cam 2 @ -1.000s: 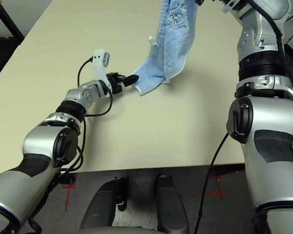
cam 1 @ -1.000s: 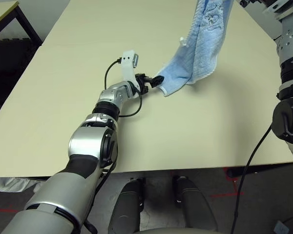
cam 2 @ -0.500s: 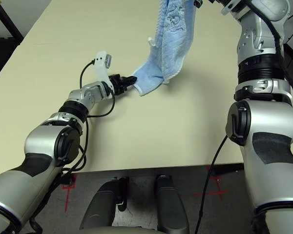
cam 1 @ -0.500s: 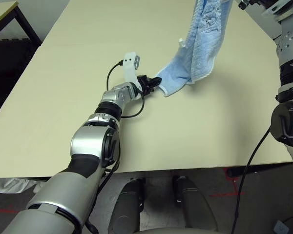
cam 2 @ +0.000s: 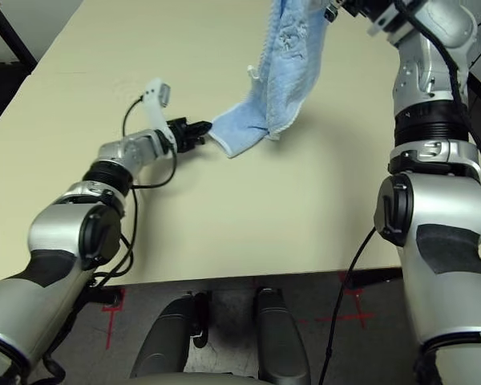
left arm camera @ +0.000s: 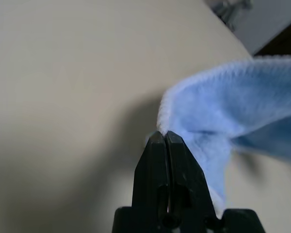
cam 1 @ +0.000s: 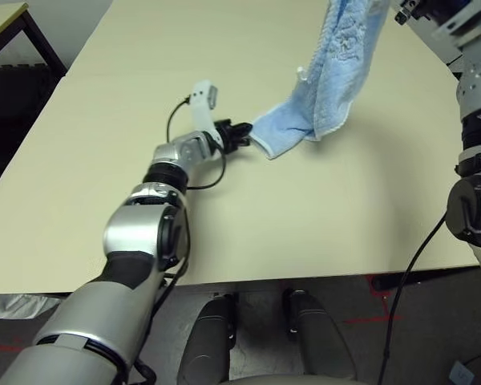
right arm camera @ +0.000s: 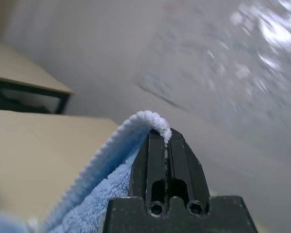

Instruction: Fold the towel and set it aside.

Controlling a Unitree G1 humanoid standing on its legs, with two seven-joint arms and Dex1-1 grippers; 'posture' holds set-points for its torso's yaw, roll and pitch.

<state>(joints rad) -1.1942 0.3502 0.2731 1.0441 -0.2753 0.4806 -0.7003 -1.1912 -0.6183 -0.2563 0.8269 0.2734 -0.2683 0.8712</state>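
Hanging over table (cam 1: 184, 233), towel (cam 2: 293, 72) pinched by its hem in right gripper (right arm camera: 167, 133), closed tight. Lower end near the surface. Left gripper (left arm camera: 166, 135) closed at a corner, probably gripping it, though hard to confirm. No finished fold; folding and setting aside both remained.

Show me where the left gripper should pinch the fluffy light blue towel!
Probably the low, hemmed corner of the towel, coming from the robot's left: it sticks out that way, thin enough to pinch, while the right gripper holds the towel's raised end.
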